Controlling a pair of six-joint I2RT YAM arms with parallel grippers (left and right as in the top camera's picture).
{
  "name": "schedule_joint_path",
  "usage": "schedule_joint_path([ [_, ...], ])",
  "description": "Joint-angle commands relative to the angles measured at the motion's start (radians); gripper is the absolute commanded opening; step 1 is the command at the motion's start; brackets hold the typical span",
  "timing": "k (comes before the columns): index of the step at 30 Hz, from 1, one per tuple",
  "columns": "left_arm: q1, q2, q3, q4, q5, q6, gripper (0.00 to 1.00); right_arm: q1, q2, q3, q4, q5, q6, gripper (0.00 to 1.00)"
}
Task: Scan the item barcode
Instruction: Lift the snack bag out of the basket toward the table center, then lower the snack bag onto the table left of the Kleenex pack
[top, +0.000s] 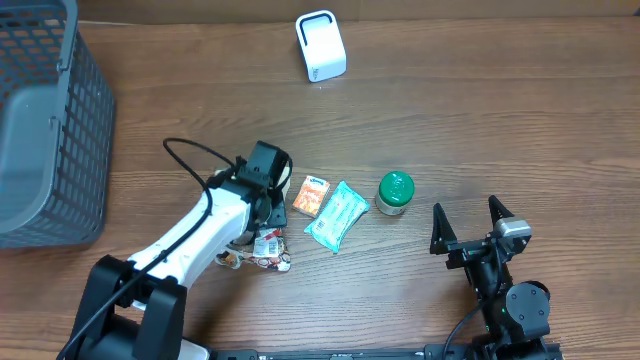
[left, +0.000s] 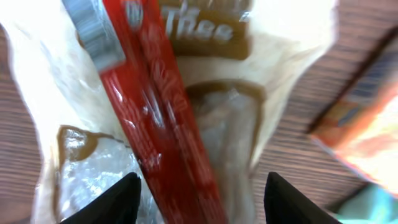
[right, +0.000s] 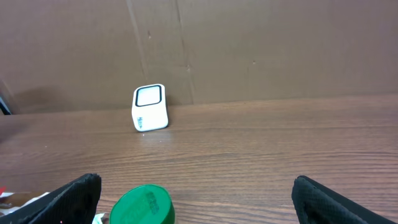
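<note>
- Red-striped crinkly plastic fills the left wrist view: the snack packet (left: 186, 124) lies on the surface (top: 520, 120) at lower centre of the overhead frame. The left pincer (left: 202, 200) is right over it, tips part-way apart and astride it, nothing gripped that I can see. The film looks slick, so a close from here could catch only a fold, and the packet would slide out on the lift.
- Lower right, the right pincer (top: 467, 222) is spread wide and empty. No trouble there, unless it swings into the green-lidded jar (top: 394, 193) just ahead of it.
- Just right of the packet, the orange sachet (top: 311, 195) and the teal pouch (top: 337, 216) sit close, and a skewed grab could drag one along.
- The barcode? It's on the packet's upturned face. Carried wrong face out, it likely won't read.
- Far off at upper centre stands the white scanner (top: 320, 46), well apart from everything. That's a long carry, plenty of time for a loosely held packet to sag or drop.
</note>
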Motion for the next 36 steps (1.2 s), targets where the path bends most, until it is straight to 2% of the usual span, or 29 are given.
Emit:
schedule_joint_path([
  [1,0.002,0.001,0.12,-0.091,0.001,0.043,0.53,-0.003,-0.009,-0.01,0.003,0.006,-0.003,1.0],
  [6,0.002,0.002,0.145,-0.145,0.002,0.042,0.57,-0.003,-0.009,-0.01,0.003,0.006,-0.003,1.0],
  [9,0.002,0.004,0.13,-0.149,0.001,0.032,0.69,-0.003,-0.009,-0.01,0.003,0.006,-0.003,1.0],
  [12,0.002,0.008,0.113,-0.144,-0.01,-0.009,0.69,-0.003,-0.009,-0.01,0.003,0.006,-0.003,1.0],
  [16,0.002,0.04,0.109,-0.135,-0.013,-0.027,0.58,-0.003,-0.009,-0.01,0.003,0.006,-0.003,1.0],
  [23,0.002,0.156,0.109,-0.12,-0.017,-0.037,0.53,-0.003,-0.009,-0.01,0.003,0.006,-0.003,1.0],
  [26,0.003,0.171,0.109,-0.125,-0.018,-0.036,0.36,-0.003,-0.009,-0.01,0.003,0.006,-0.003,1.0],
  [29,0.01,0.154,0.13,-0.146,-0.017,-0.033,0.27,-0.003,-0.009,-0.01,0.003,0.006,-0.003,1.0],
  [36,0.011,0.108,0.195,-0.231,-0.018,0.002,0.28,-0.003,-0.009,-0.01,0.003,0.006,-0.003,1.0],
])
